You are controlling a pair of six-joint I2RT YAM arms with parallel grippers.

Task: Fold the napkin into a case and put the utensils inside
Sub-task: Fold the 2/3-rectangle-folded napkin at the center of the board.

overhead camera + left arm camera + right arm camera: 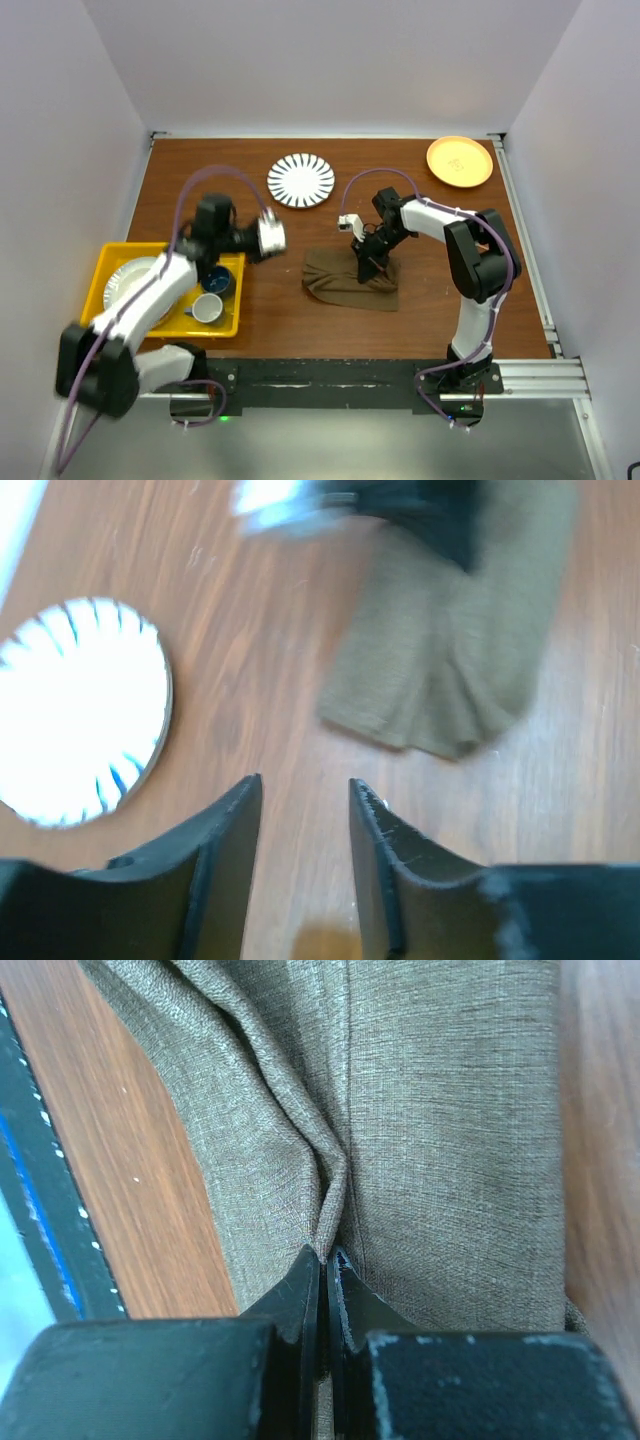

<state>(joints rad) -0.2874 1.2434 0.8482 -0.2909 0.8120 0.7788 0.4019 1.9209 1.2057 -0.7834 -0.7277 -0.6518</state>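
Tabletop point(270, 320), mid-task: my right gripper point(325, 1263) is clamped tight on a raised ridge of the napkin point(450, 1140), the olive-brown cloth pinched between its fingertips; the napkin lies rumpled and roughly rectangular near the middle of the wood, on my right arm's side; my left gripper point(305, 805) hangs over bare wood to the napkin's left, jaws parted, nothing between them; a striped plate point(301, 180) sits toward the far edge, apart from the cloth; an orange plate point(459, 161) rests in the far right corner; a yellow tray point(100, 275) at the near left holds a white dish and cups beneath my left arm; my left wrist view is blurred, and the dark shape over the napkin there is probably my right gripper.
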